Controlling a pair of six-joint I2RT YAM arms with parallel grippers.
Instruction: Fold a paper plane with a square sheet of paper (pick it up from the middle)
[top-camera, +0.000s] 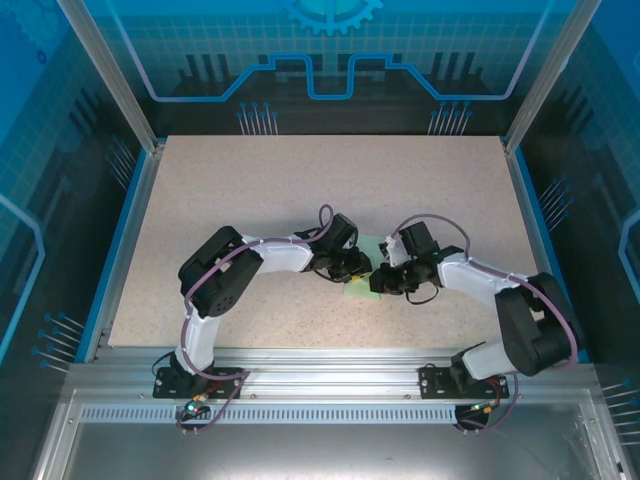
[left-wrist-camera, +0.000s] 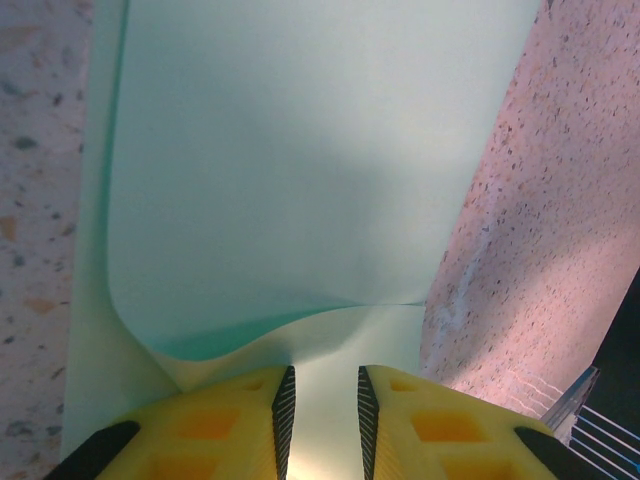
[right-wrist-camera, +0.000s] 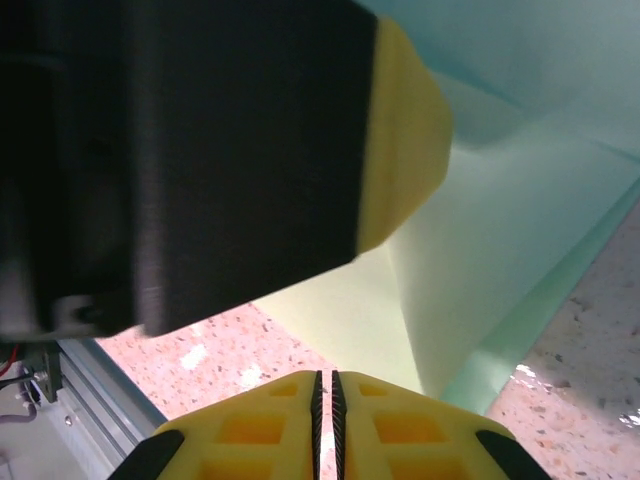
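Observation:
The square sheet of paper (top-camera: 357, 289) lies mid-table between both arms, pale mint-green and partly folded. In the left wrist view the paper (left-wrist-camera: 300, 150) has a flap curling up from a crease just ahead of my left gripper (left-wrist-camera: 322, 372). Its yellow fingers stand a little apart over the sheet, with nothing clamped between them. My left gripper (top-camera: 353, 267) and right gripper (top-camera: 381, 281) nearly meet over the sheet. In the right wrist view my right gripper (right-wrist-camera: 324, 375) is shut on nothing, just short of a corner of the paper (right-wrist-camera: 500, 230). The left gripper's finger (right-wrist-camera: 400, 130) looms close above.
The speckled beige table (top-camera: 300, 190) stretches out on all sides of the arms. An aluminium rail (top-camera: 320, 365) runs along the near edge, well away from both grippers. Blue enclosure walls (top-camera: 120, 220) border the table's sides and back.

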